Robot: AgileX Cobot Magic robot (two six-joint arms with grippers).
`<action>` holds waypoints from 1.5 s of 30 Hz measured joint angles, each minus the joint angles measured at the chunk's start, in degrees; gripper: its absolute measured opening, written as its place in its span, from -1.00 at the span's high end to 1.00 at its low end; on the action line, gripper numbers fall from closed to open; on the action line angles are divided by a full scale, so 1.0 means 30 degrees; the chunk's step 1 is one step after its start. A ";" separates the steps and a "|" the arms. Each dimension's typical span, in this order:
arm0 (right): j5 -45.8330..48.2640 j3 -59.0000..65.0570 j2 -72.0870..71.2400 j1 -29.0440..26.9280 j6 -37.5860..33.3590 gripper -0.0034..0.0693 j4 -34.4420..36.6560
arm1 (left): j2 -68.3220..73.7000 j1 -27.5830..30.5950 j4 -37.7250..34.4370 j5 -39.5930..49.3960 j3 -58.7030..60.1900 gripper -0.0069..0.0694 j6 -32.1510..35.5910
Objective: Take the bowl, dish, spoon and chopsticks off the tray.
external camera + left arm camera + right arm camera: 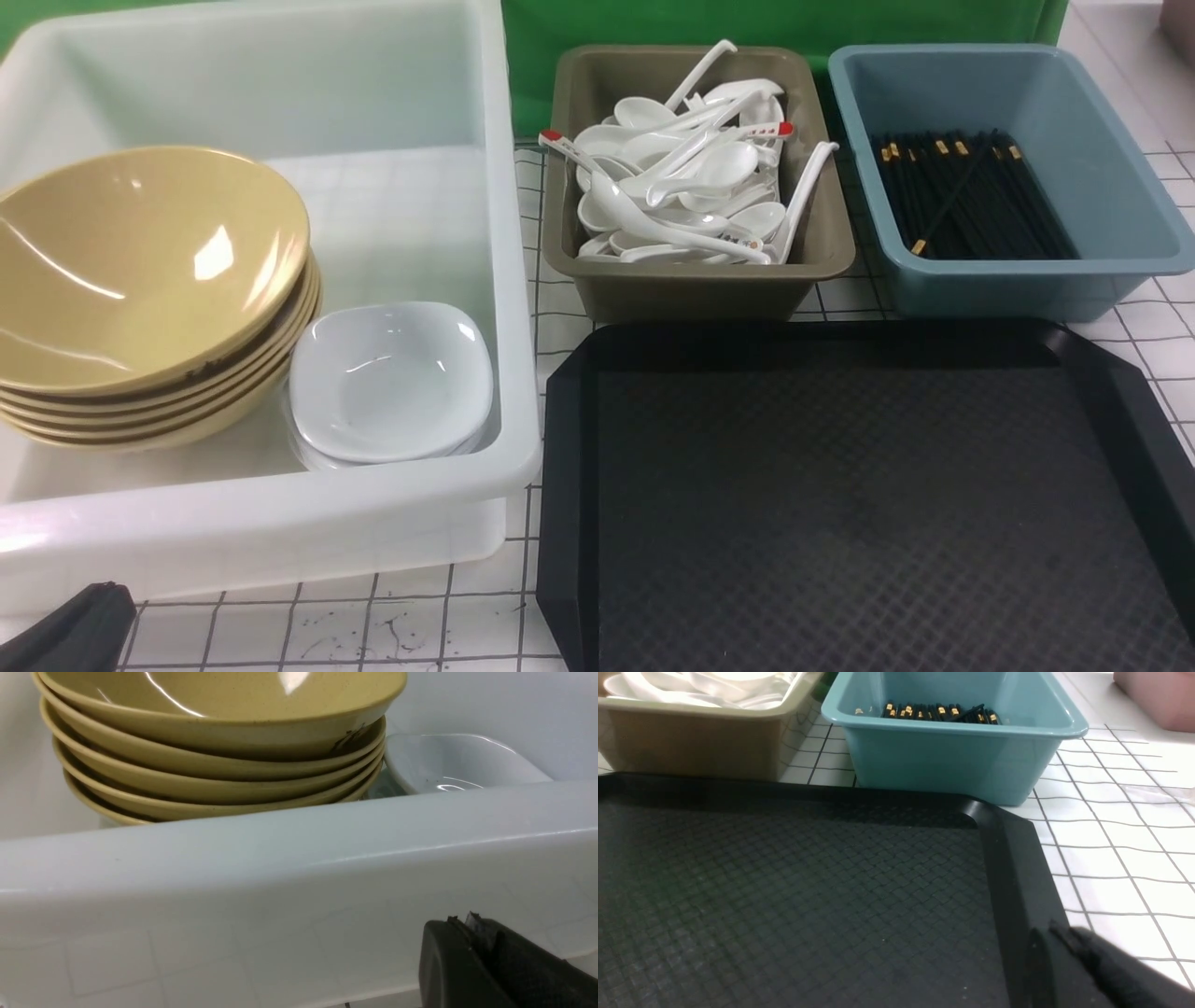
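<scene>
Left hand (462,926), fingers together and holding nothing, sits low against the outer wall of the white tub (299,858). Just beyond that wall the bowl (224,700) tops the tan stack, with the dish (448,760) beside it. Right hand (1057,933), looking closed and empty, hangs over the rim of the tray (1013,858), which is bare. Well ahead, the chopsticks (938,711) lie in the blue bin (943,760). It looks cleared, so any retreat should lift clear of both rims first.

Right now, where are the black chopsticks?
In the front view, the chopsticks lie in the blue bin at the far right, behind the tray and beside the spoon bin.
</scene>
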 joint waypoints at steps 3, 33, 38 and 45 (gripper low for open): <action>0.0000 0.0000 0.0000 0.0000 0.0000 0.69 0.0000 | 0.0000 0.0000 0.0000 0.0000 0.0000 0.83 0.0039; 0.0000 0.0000 0.0000 0.0000 0.0000 0.63 0.0000 | 0.0000 0.0000 -0.0077 -0.0018 0.0000 0.83 0.0054; 0.0000 0.0000 0.0000 0.0000 0.0000 0.63 0.0000 | 0.0000 0.0000 -0.0077 -0.0018 0.0000 0.83 0.0054; 0.0000 0.0000 0.0000 0.0000 0.0000 0.63 0.0000 | 0.0000 0.0000 -0.0077 -0.0018 0.0000 0.83 0.0054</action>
